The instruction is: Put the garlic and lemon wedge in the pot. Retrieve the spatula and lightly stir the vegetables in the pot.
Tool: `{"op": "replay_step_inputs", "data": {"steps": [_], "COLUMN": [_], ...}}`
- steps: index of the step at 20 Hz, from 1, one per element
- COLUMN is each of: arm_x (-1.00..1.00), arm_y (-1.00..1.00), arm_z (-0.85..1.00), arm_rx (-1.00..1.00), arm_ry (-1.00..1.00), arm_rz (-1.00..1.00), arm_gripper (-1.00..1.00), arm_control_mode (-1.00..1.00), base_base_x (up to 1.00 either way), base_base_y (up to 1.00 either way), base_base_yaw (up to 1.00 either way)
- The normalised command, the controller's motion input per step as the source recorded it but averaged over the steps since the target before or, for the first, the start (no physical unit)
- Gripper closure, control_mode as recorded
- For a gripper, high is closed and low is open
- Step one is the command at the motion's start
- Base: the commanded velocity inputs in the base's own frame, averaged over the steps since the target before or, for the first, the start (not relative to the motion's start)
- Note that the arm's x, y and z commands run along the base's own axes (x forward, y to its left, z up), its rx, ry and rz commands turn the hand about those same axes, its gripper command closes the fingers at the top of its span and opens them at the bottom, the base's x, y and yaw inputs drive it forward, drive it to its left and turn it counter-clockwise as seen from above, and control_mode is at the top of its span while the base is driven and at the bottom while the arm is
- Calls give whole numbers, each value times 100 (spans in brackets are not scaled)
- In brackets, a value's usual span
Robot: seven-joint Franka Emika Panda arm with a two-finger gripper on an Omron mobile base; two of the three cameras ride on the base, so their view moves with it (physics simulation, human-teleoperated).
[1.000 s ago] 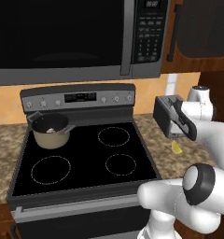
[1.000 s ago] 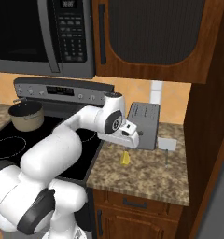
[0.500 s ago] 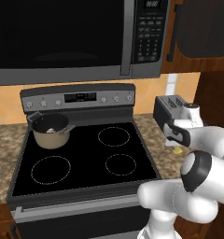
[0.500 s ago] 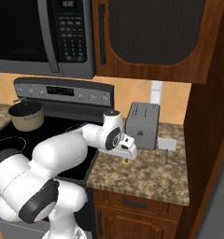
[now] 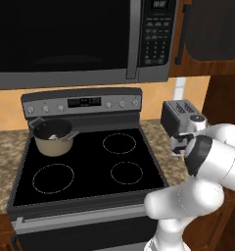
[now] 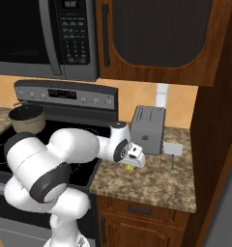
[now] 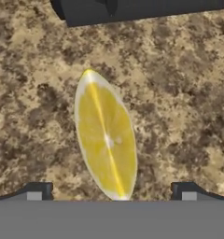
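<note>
The lemon wedge [image 7: 107,135] lies flat on the speckled counter, a pale-yellow sliver [image 6: 130,168] in front of the toaster. My gripper [image 7: 111,192] hangs just above it, open, with one fingertip on each side of the wedge's near end and nothing held. From the right base view the hand [image 6: 133,159] points down at the counter. The beige pot [image 5: 53,138] stands on the stove's back left burner, and a small whitish garlic bulb [image 5: 54,136] rests inside it. Right of the toaster lies a flat grey blade with a thin handle, which looks like the spatula [image 6: 173,149].
A grey toaster [image 6: 148,129] stands close behind the wedge, its dark base [image 7: 132,9] along the hand view's top. The black stovetop [image 5: 90,166] lies left of the counter [image 6: 156,183]. A microwave [image 5: 80,39] and wooden cabinets hang overhead.
The arm has swung down and lowered the hand from beside the toaster to just above the lemon wedge. The jaws stayed open. The pot has not moved.
</note>
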Motion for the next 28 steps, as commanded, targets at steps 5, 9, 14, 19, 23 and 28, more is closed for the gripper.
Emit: {"op": "replay_step_inputs", "data": {"steps": [5, 9, 14, 19, 23, 28], "arm_x": [42, 32, 1, -47, -91, -68], "arm_y": [-18, -2, 0, 0, 0, 33], "arm_z": [-25, -31, -43, -29, 19, 99], "arm_rx": [0, 0, 0, 0, 3, 2], "arm_ry": [0, 0, 0, 0, -8, -21], "arm_rz": [0, 1, 2, 1, 0, 0], "arm_gripper": [-100, -100, 100, 100, 100, 100], "arm_control_mode": [-100, -100, -100, -100, -100, -100], "base_base_x": [0, 0, 0, 0, 0, 0], "base_base_y": [0, 0, 0, 0, 0, 0], "base_base_yaw": [0, 0, 0, 0, 0, 0]}}
